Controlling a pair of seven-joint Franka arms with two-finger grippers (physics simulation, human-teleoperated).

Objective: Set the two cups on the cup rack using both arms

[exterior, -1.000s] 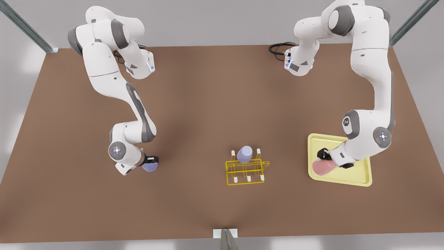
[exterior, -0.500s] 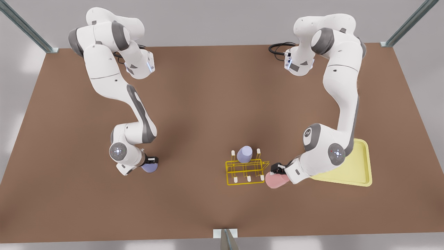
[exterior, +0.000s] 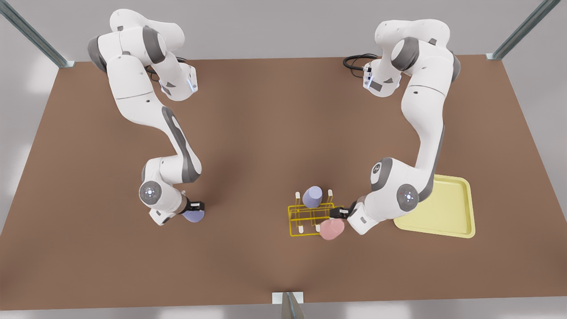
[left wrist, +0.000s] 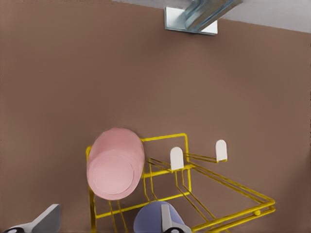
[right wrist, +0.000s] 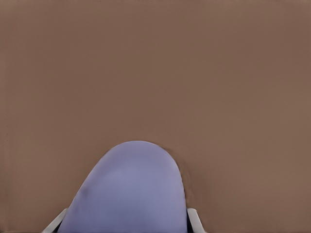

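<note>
The yellow wire cup rack stands on the table's near middle. One lavender cup sits on its far row. My left gripper, on the arm at the front view's right, is open and has let go of the salmon pink cup, tilted on its side, its mouth hidden. It has left the cup on the rack's near corner peg; its fingers frame the cup. My right gripper, at the front view's left, is shut on the other lavender cup just above the table.
A pale yellow flat tray lies at the front view's right of the rack, partly under the left arm. Two white-tipped pegs on the rack's near row stand free. Brown table stretches between the arms.
My left arm carried the pink cup from over the yellow tray toward the front view's left, to the rack's near corner. The right arm with its lavender cup barely shifted.
</note>
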